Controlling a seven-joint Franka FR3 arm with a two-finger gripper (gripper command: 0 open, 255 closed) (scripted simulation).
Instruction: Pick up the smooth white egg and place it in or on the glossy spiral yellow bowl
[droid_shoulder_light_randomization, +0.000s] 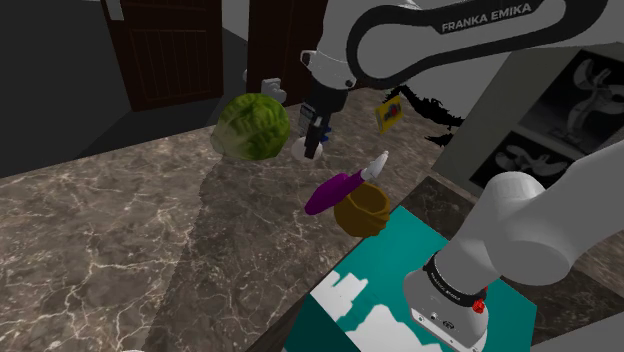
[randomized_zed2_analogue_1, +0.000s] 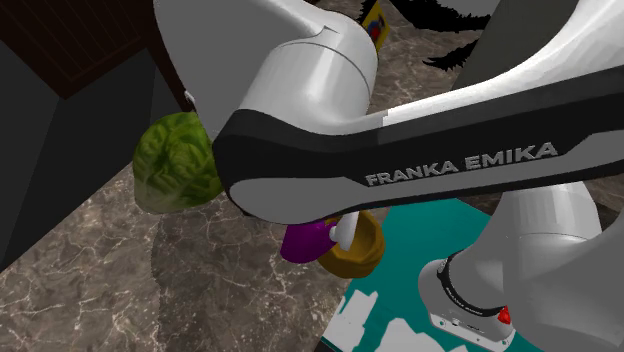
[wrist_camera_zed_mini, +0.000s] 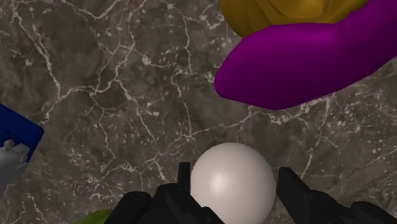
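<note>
Egg (wrist_camera_zed_mini: 233, 181) first: where is it?

Between the two black fingers (wrist_camera_zed_mini: 287, 184) of the gripper (wrist_camera_zed_mini: 234, 173), up off the marble counter (droid_shoulder_light_randomization: 120, 230).

Held, or just sitting between them?

Held, I judge. The pincer is partly closed, a finger against either side of the egg, and nothing else touches it. In the shoulder view the hand hangs clear above the stone.

So the pick is done?

It looks so. The carry is the step in hand, and the placing is not yet made.

What lies past the egg?

A purple thing (wrist_camera_zed_mini: 305, 63), lying across the rim of the yellow-brown bowl (droid_shoulder_light_randomization: 362, 212), as far as I can tell. In the shoulder view the bowl stands right of the gripper and nearer the teal stand (droid_shoulder_light_randomization: 400, 265).

What does the next move call for?

Travel right and near until the egg is over the part of the bowl's mouth that the purple thing leaves free, then a slow descent before the fingers part. Release too high and the egg may bounce or roll out.

And farther off?

A green leafy head (droid_shoulder_light_randomization: 252, 125) at the counter's far side, left of the gripper in the shoulder view.
</note>
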